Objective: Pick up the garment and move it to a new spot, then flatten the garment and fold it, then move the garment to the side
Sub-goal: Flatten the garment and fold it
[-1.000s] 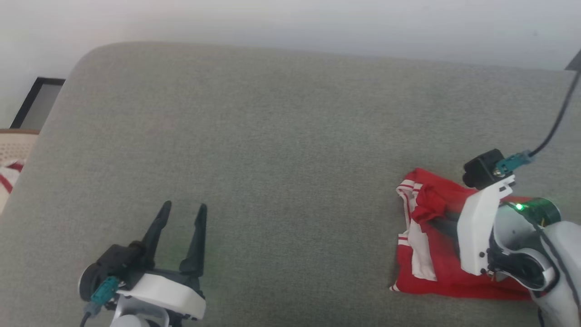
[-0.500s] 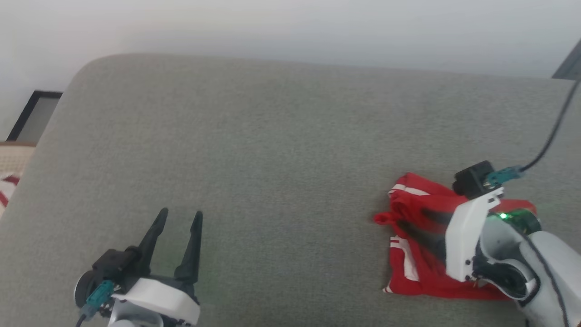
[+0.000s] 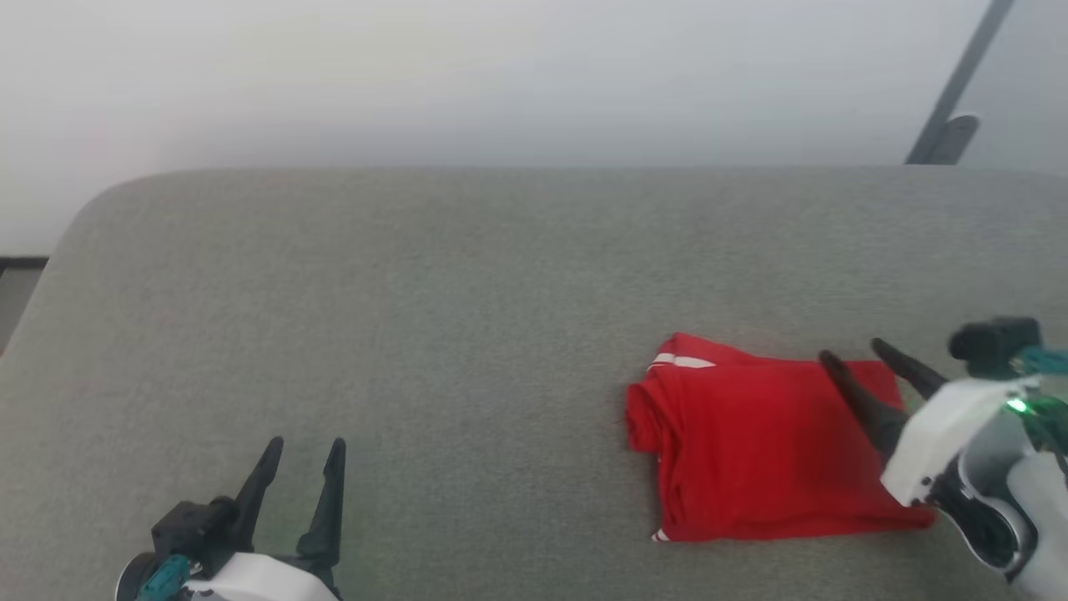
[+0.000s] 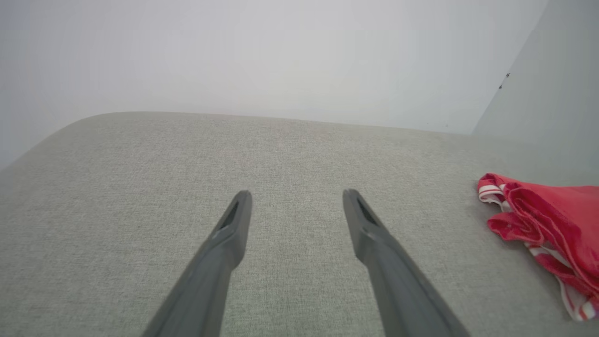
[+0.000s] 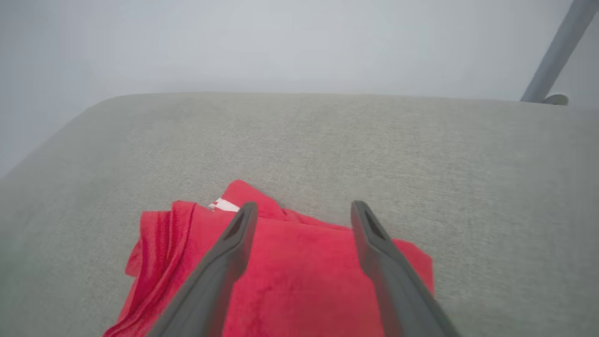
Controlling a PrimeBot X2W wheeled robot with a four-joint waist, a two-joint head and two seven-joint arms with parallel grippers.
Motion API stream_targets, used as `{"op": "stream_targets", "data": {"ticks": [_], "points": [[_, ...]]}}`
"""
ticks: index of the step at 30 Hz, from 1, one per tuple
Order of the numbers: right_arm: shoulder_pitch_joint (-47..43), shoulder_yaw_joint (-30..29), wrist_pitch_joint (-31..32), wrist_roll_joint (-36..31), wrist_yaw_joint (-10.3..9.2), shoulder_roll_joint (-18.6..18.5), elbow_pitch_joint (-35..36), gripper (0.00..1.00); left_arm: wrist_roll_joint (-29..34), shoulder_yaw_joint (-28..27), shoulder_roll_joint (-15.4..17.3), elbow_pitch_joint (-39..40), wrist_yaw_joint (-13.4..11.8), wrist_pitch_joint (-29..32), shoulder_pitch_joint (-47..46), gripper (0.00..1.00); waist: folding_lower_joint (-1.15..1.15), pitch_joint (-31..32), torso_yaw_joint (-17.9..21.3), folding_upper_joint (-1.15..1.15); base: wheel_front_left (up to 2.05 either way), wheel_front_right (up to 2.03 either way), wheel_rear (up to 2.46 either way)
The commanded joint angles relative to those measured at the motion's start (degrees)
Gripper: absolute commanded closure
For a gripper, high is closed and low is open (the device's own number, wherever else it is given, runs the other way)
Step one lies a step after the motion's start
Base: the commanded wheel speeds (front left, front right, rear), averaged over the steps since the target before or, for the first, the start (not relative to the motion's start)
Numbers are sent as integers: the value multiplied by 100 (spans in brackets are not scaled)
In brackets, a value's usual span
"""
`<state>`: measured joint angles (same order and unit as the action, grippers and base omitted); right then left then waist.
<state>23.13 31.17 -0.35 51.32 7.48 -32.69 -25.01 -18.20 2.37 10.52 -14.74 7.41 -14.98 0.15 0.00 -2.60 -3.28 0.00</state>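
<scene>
The red garment (image 3: 751, 451) lies folded into a rough rectangle on the right part of a grey fabric-covered worktop (image 3: 417, 334), well away from its rounded left corner. A bit of white striped trim shows at the garment's far left corner and another at its near left corner. Its left edge is bunched into soft rolls.

The right end effector (image 3: 852, 351) is released, its two dark fingers spread wide with nothing between them. They reach over the garment's right end. From the right wrist view (image 5: 303, 205) the fingers stand above the red cloth (image 5: 299, 281), though whether they brush it is hard to say from this angle.

The left end effector (image 3: 306, 444) is also released and empty. It sits at the near left over bare grey fabric, well apart from the garment. Its own wrist view (image 4: 296, 194) shows the garment (image 4: 552, 210) off at the right edge.

A pale wall (image 3: 501, 75) stands behind the worktop, with a grey pole (image 3: 959, 83) leaning at the upper right.
</scene>
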Motion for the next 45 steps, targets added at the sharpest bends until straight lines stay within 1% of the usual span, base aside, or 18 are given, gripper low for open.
{"op": "stream_targets", "data": {"ticks": [1, 6, 8, 11, 14, 22, 23, 27, 33, 39, 45], "points": [[-91, -21, -267, -42, 2, 27, -155, 0, -68, -35, 20, -17, 8, -25, 93, 0, 0, 114, 111, 0, 0, 0, 0], [-196, -82, -1100, -239, 2, 79, -581, 0, -144, -148, 24, -54, 8, -25, 214, 0, 0, 233, 232, 0, 0, 0, 0], [-217, -139, -1303, -385, 2, 98, -670, 0, -137, -197, 16, -58, 8, -26, 267, 0, 0, 275, 268, 0, 0, 0, 0], [-334, -342, -1451, -585, 1, 169, -707, 0, -156, -271, -9, -38, 8, -26, 364, 0, 0, 347, 302, 0, 0, 0, 0], [-476, -604, -1487, -839, 1, 225, -608, 0, -124, -350, -32, 62, 8, -25, 451, 0, 0, 399, 321, 0, 0, 0, 0], [-1208, -1646, -1488, -1597, 2, 524, 201, 0, -74, -500, -26, 352, 8, -26, 782, 0, 0, 488, 304, 0, 0, 0, 0], [-1208, -1646, -1488, -1597, 2, 524, 201, 0, -74, -500, -26, 352, 8, -26, 782, 0, 0, 488, 304, 0, 0, 0, 0], [-1667, -2138, -1489, -1877, 1, 650, 613, 0, -74, -611, -74, 551, 8, -25, 959, 0, 0, 538, 236, 0, 0, 0, 0], [-2327, -2698, -1489, -2193, 1, 804, 1197, 0, -25, -786, -129, 945, 8, -25, 1315, 0, 0, 601, 168, 0, 0, 0, 0], [-2775, -3088, -1431, -2338, 1, 993, 1587, 0, -19, -914, -250, 1243, 8, -25, 1551, 0, 0, 629, 122, 0, 0, 0, 0], [-2897, -3233, -1283, -2422, 1, 1129, 1829, 0, 21, -887, -292, 1279, 8, -25, 1533, 0, 0, 607, 110, 0, 0, 0, 0]]}}
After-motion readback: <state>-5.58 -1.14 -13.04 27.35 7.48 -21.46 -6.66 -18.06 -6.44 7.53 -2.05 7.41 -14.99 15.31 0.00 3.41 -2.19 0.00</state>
